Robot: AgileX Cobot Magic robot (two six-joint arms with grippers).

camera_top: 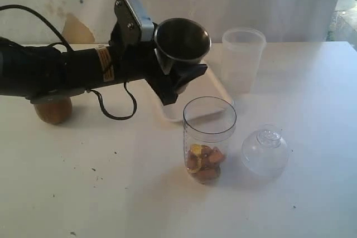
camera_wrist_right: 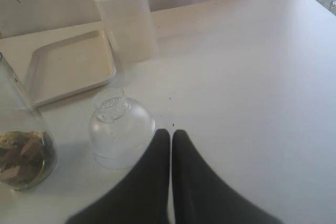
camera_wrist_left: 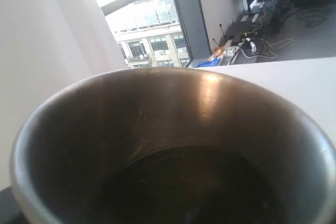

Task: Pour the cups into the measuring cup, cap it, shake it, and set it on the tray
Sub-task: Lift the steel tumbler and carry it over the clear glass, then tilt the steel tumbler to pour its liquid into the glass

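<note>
Left pincer (camera_top: pixel 179 77) spread wide, clamped round steel tumbler (camera_top: pixel 182 40). Tumbler held in air behind and left of measuring cup (camera_top: pixel 209 129), higher than its rim, long axis tipped, mouth facing forward and up. Inside dark in wrist view; full or empty, cannot tell. Measuring cup upright on table (camera_top: pixel 111 193), brown bits at bottom. Pour, if due, needs mouth carried forward over that rim. Cap (camera_top: pixel 265 151) just right of measuring cup, neck up. Right pincer (camera_wrist_right: pixel 171 136) closed, empty, near cap. Tray (camera_top: pixel 216 90) behind measuring cup. Wooden cup (camera_top: pixel 53 110) well left.

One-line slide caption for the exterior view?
Left gripper holds the steel tumbler tipped, near the part-filled measuring cup; dome cap beside it.
</note>
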